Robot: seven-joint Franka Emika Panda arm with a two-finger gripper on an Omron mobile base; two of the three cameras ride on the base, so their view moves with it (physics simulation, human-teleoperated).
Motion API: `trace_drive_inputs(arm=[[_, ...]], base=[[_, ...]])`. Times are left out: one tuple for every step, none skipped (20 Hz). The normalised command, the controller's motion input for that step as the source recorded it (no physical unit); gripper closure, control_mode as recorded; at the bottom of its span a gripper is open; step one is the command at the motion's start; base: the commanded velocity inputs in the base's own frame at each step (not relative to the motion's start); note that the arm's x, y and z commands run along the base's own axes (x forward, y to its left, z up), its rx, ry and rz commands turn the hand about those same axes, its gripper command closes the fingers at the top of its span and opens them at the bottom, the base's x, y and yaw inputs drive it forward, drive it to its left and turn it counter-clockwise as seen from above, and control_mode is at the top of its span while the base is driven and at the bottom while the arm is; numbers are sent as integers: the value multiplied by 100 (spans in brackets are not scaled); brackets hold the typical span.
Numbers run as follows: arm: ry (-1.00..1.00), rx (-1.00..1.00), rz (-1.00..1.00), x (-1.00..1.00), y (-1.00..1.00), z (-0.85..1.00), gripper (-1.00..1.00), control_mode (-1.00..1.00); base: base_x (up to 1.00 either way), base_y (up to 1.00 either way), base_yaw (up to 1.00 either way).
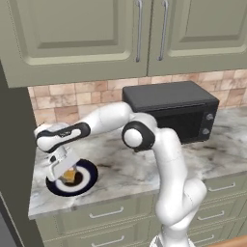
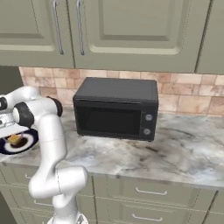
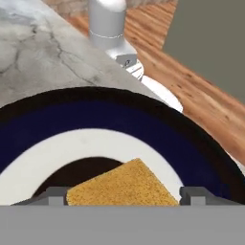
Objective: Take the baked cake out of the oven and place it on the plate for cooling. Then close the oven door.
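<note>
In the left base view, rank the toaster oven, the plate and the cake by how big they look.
1. The toaster oven, largest by far.
2. The plate, partly hidden by the gripper.
3. The cake, smallest, held over the plate between the closed jaws.
No close calls here.

The cake [image 3: 122,186] is cut off below; whether it touches the plate [image 3: 119,129] (likely close) is unclear.

A glossy white arm [image 1: 169,169] of rounded tube segments rises from the lower right of the left base view. Its elbow joint [image 1: 133,136] has a round dark-ringed cap. The wrist sleeve [image 1: 62,133] at centre left looks black, perhaps rubbery.
</note>
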Motion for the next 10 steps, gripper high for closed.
trace_drive_inputs(arm=[[-17, 0, -7, 0, -7, 0, 100, -100], [-15, 0, -5, 0, 0, -4, 100, -100], [-14, 0, -3, 0, 8, -29, 100, -100], [-11, 0, -3, 12, 6, -19, 100, -100], [-11, 0, -3, 3, 18, -25, 100, -100], [-10, 0, -2, 14, 19, -25, 100, -100], [-11, 0, -1, 14, 29, -9, -100, -100], [-7, 0, -3, 39, 26, 0, -100, -100], [-8, 0, -2, 32, 27, 0, -100, -100], [-11, 0, -3, 44, 31, 0, -100, -100]], base=[[0, 0, 0], [0, 0, 0], [0, 0, 0], [0, 0, 0], [0, 0, 0], [0, 0, 0], [0, 0, 0], [0, 0, 0], [0, 0, 0], [0, 0, 0]])
